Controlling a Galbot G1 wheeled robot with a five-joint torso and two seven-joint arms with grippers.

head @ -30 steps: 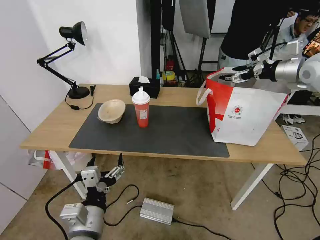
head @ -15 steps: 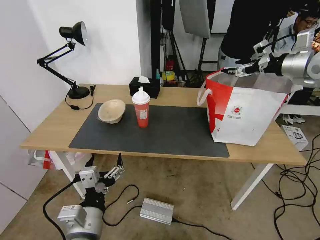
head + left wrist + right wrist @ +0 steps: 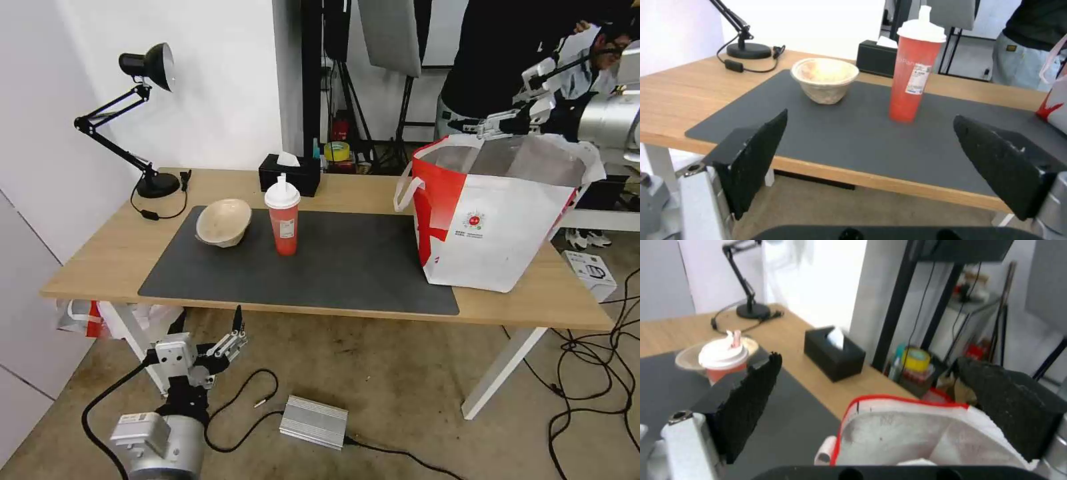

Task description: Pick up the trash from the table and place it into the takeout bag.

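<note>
Right gripper: rising clear of takeout bag, fingers spread, empty; left gripper idling agape in front of table.

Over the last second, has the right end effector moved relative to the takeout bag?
Yes. The right end effector has risen from inside the takeout bag's mouth to just above its back rim, and drawn slightly to the right.

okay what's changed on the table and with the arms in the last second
The right gripper, open and empty, rose from inside the bag's mouth to above its back rim. The left gripper stayed open, low in front of the table. Paper bowl, red cup and bag haven't moved.
</note>
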